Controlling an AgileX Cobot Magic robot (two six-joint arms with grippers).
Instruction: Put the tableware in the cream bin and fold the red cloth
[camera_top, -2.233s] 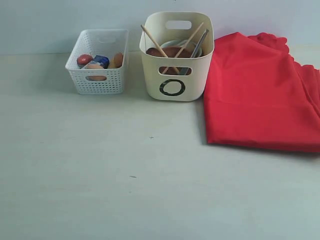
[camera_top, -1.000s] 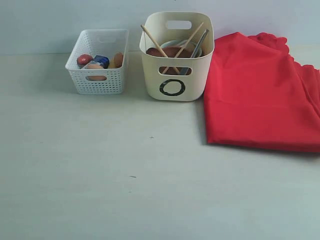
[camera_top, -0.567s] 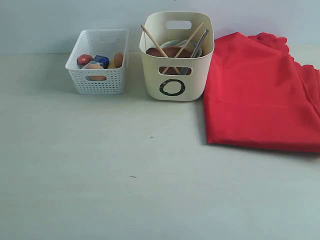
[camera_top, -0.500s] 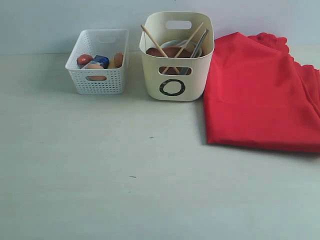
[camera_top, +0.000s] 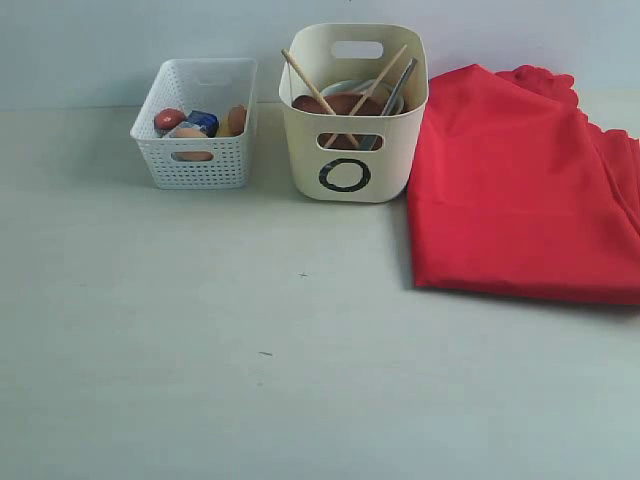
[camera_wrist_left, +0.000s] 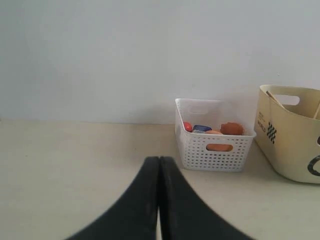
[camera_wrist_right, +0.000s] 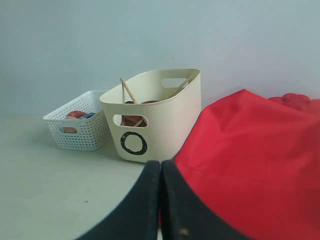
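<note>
Showing wrist-side only: left gripper (camera_wrist_left: 159, 161), right gripper (camera_wrist_right: 161, 164)

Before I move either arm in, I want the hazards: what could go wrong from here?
1. The chopsticks and metal-handled utensil stick up past the rim of the cream bin; an arm sweeping low over it could snag them.
2. The red cloth seems to lie against the bin's wall, so tugging it may drag the bin.
3. The cloth runs off the exterior view's edge, so its fold there cannot be checked.
</note>
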